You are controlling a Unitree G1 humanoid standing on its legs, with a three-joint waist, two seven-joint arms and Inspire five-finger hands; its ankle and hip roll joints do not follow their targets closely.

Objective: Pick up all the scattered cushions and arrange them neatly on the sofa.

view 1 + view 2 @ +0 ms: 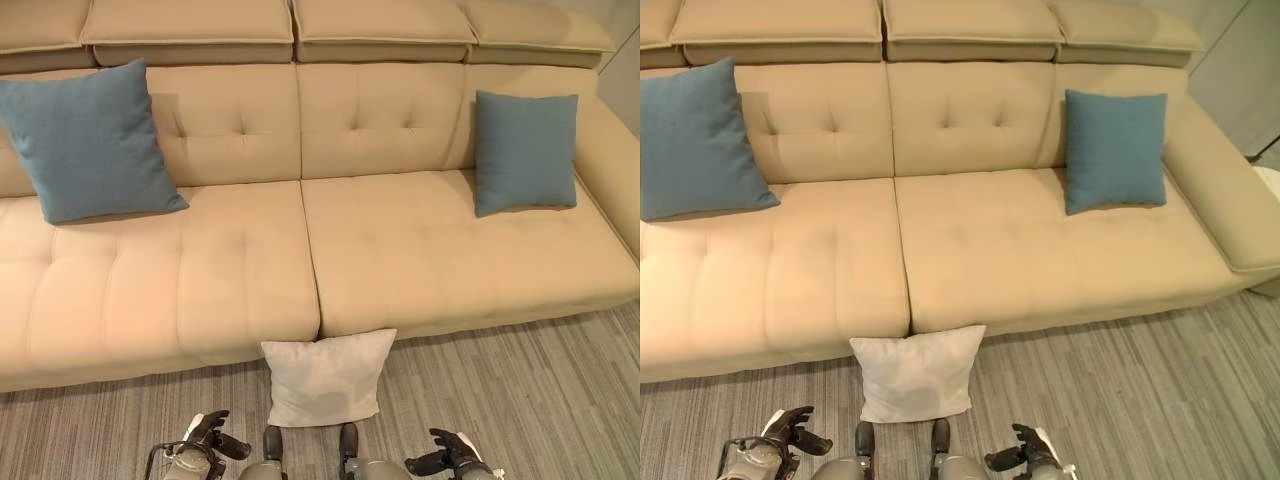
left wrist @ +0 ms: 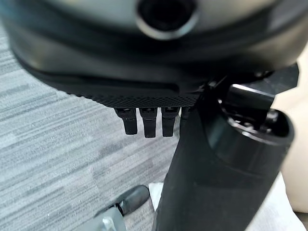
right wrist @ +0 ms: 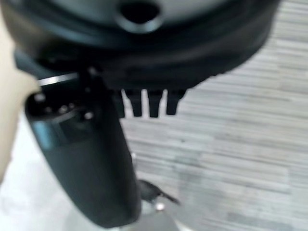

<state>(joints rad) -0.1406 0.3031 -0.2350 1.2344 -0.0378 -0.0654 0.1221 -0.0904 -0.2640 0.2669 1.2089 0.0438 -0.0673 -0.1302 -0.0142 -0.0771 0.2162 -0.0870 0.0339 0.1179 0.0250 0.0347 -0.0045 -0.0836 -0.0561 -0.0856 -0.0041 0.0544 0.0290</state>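
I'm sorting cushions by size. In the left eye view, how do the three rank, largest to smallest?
1. Left blue cushion
2. White cushion on the floor
3. Right blue cushion, close to the white one; nearness leaves that pair unsure.

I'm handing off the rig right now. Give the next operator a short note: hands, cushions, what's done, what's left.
Left hand and right hand: both raised, open, holding nothing.
Two blue cushions are on the sofa: the larger blue cushion leans at its left end, the smaller blue cushion at its right.
The white cushion is on the floor against the sofa front, between the hands.
Left: lift the white cushion onto the sofa.
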